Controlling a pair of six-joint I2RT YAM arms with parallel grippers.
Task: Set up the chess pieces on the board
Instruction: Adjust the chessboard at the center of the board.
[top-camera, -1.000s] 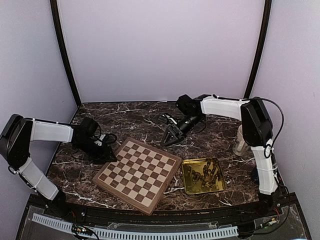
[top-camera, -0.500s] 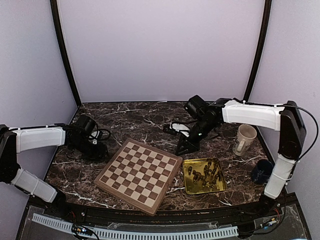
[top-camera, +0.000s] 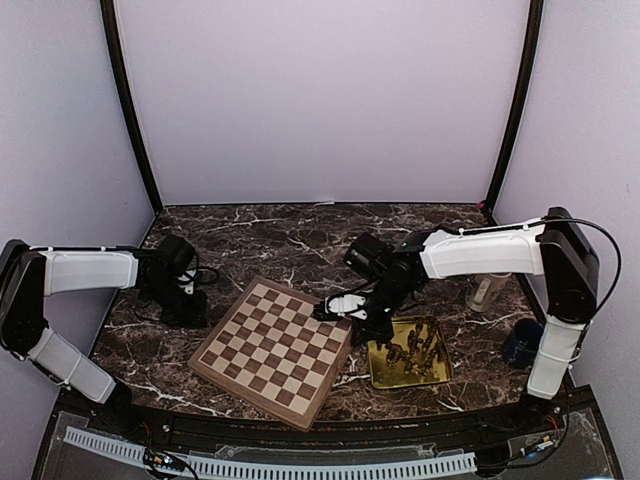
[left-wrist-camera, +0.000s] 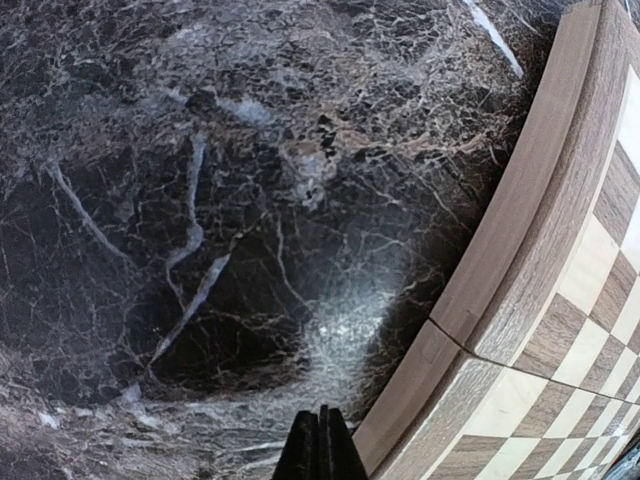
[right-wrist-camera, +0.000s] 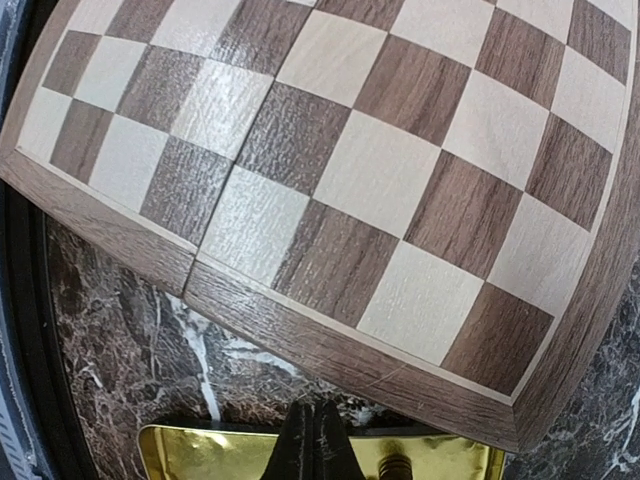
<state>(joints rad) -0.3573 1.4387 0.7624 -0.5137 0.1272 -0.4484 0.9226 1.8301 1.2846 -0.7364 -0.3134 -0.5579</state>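
Pointing down at the marble bench (top-camera: 260, 235), the left end effector (top-camera: 190, 308) is keeping its fingers (left-wrist-camera: 320, 448) pressed together, and nothing is sitting between them. In its wrist view the tips are standing over bare marble. The board (top-camera: 275, 350) is lying just to the right of that end effector, its brown border running past close beside the tips, with a seam in the border showing nearest them. Whether the tips are touching the bench I cannot tell.

The right end effector (top-camera: 373, 330) is reaching down between the board and the gold tray (top-camera: 369, 352), its fingers (right-wrist-camera: 315, 440) also closed together on nothing. In its wrist view the tray's rim is lying directly beneath the tips, and the board's edge is running just ahead of them, with one board corner showing to the right. The pieces (top-camera: 415, 350) are lying jumbled in the tray, to the right of this end effector, apart from its fingers. One of them is showing just right of the tips in the wrist view. A mug (top-camera: 485, 290) is standing well to the right of this end effector.
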